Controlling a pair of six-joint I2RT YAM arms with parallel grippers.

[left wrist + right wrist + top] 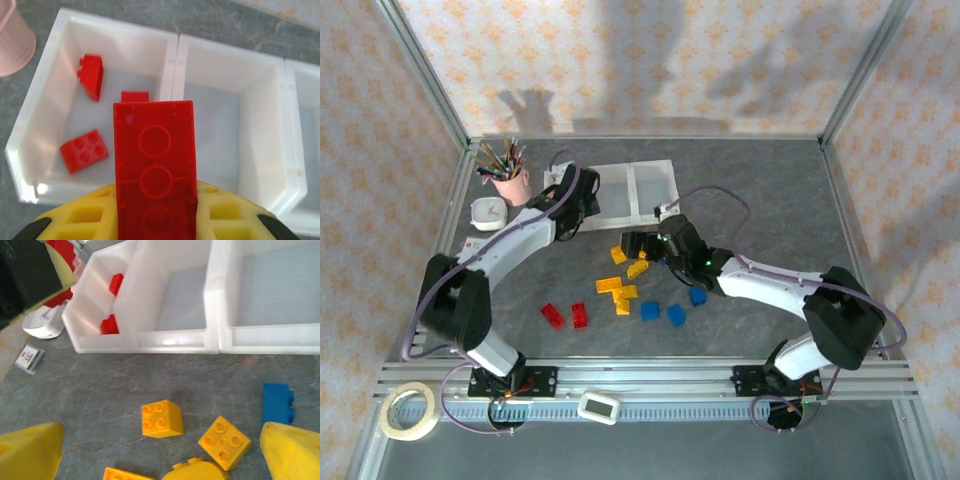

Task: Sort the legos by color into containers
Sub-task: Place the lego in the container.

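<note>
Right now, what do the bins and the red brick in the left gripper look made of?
Bins: probably translucent white plastic, smooth, with glossy highlights along the rims. Red brick: hard moulded plastic by its look, shiny, round sockets pressed into its face.

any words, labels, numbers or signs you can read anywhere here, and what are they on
No text can be read.
Small white card with a red mark: print too blurred.
White device with a pale screen: display too small to read.
Nearest red lego brick: no lettering shows.
</note>
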